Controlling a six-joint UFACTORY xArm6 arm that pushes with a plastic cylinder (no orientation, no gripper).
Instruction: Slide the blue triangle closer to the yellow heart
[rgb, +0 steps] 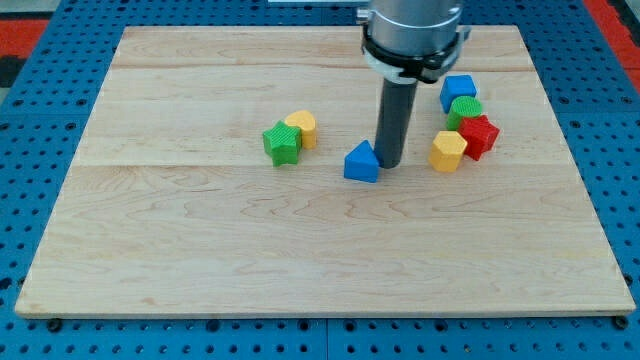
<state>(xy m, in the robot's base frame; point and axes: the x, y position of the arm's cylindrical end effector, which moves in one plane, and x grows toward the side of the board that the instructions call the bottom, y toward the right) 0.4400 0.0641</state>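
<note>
The blue triangle (361, 162) lies near the middle of the wooden board (300, 240). The yellow heart (303, 128) sits to its left and a little toward the view's top, touching a green block (282, 143). My tip (388, 164) is down at the board, right against the blue triangle's right side. The rod rises from there to the arm's body at the view's top.
A cluster stands at the view's right: a blue cube (458, 92), a green block (465, 110), a red star-shaped block (478, 136) and a yellow hexagon-like block (448, 151). The board rests on a blue pegboard (30, 180).
</note>
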